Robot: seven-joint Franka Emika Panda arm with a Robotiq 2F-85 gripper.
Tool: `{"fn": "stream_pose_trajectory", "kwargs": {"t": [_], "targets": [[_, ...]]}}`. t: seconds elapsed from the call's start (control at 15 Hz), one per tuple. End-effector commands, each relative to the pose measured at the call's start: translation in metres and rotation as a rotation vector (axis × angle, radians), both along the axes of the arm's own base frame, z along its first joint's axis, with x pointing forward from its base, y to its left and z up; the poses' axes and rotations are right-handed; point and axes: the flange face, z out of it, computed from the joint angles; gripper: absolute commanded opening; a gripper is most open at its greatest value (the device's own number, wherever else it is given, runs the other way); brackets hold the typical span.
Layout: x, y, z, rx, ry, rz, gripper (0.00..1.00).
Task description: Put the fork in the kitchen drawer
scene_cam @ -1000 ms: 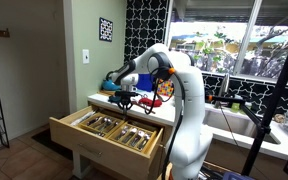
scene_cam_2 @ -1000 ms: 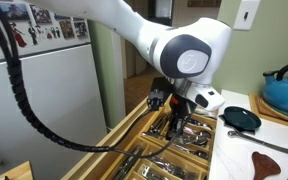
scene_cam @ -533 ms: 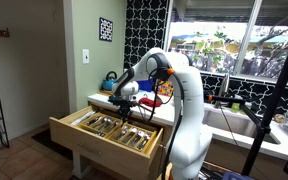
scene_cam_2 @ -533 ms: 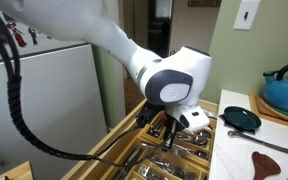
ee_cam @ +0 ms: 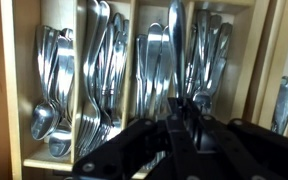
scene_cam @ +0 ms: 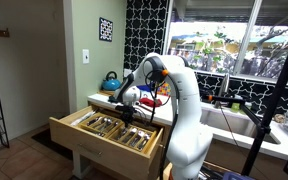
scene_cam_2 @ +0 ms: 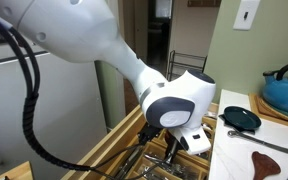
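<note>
Moved: my gripper [scene_cam: 127, 113] sits lower than a second ago, down at the kitchen drawer [scene_cam: 84, 135].
Grip: fingers [ee_cam: 198, 128] clamped on the fork [ee_cam: 176, 40].
Fork: I see it sticking out past the fingertips, over the drawer's cutlery [ee_cam: 104, 60].

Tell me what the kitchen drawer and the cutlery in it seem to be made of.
The kitchen drawer looks like light wood, pale tan and matte: its dividers show no gloss in the wrist view. The cutlery looks like polished metal, probably stainless steel: silvery with bright highlights. The fork held by the gripper looks the same.
</note>
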Motion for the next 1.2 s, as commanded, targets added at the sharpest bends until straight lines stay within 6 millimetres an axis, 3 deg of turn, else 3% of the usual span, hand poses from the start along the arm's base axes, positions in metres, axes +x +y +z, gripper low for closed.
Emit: {"fn": "stream_pose_trajectory", "kwargs": {"t": [0.0, 0.4, 1.13], "targets": [[0.003, -0.006, -0.018, 0.012, -0.010, -0.060, 0.03], [0.007, -0.005, -0.039, 0.019, 0.006, -0.075, 0.03], [0.031, 0.003, -0.055, 0.035, -0.059, -0.109, 0.03]]}}
